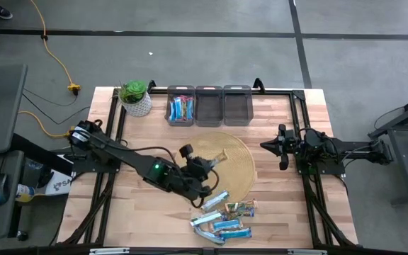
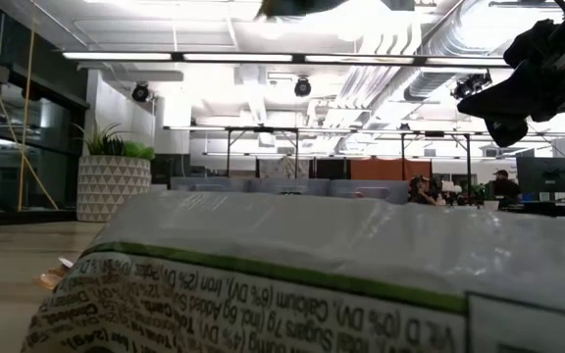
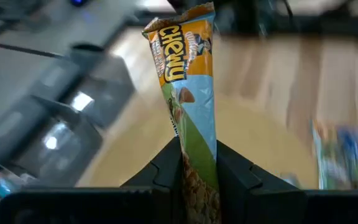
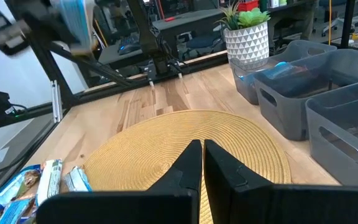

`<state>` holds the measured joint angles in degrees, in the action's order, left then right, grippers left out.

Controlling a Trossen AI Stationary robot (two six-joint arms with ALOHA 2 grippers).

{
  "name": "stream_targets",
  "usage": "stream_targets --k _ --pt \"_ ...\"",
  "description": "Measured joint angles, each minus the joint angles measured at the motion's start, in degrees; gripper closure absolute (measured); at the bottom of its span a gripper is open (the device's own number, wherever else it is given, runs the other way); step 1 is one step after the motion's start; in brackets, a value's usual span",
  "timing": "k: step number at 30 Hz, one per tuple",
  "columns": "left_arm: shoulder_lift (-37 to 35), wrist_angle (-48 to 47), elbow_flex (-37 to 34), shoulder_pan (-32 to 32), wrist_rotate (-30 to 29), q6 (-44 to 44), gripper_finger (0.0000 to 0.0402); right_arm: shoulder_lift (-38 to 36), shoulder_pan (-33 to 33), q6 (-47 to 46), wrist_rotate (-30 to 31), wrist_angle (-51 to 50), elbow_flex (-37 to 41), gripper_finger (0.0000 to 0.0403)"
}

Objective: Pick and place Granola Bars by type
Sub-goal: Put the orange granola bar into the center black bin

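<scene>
High view: left gripper is seen over the round woven mat, above the pile of granola bars. Left wrist view: fingers are clamped on one bar — lifted clear. Right wrist view: right gripper is parked, fingers nearly touching — nothing held.

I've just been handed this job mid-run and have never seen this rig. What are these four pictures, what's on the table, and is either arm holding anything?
Two dark robot arms work at a wooden table. The overhead picture shows everything: the left gripper above a pile of granola bars, the right gripper waiting at the table's right side, three grey bins at the far edge, a woven mat and a potted plant. The first bin already holds some bars. The table-height picture is mostly blocked by a wrapper close to the lens. The other two pictures come from cameras on each wrist. The left wrist view shows its fingers shut on one bar; the right wrist view shows its fingers shut on nothing.
</scene>
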<state>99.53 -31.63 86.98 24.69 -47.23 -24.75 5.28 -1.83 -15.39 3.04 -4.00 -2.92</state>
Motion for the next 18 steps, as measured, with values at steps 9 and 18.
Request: stream_targets --k 9,18 --pt "-0.07 -0.20 7.17 -5.39 -10.86 -1.06 0.0338 0.00 0.00 -0.01 0.00 0.01 0.00 0.0402" --pt "-0.07 0.28 11.78 -22.18 -4.75 1.82 0.0338 0.00 -0.01 0.00 0.00 0.01 0.02 0.0402"
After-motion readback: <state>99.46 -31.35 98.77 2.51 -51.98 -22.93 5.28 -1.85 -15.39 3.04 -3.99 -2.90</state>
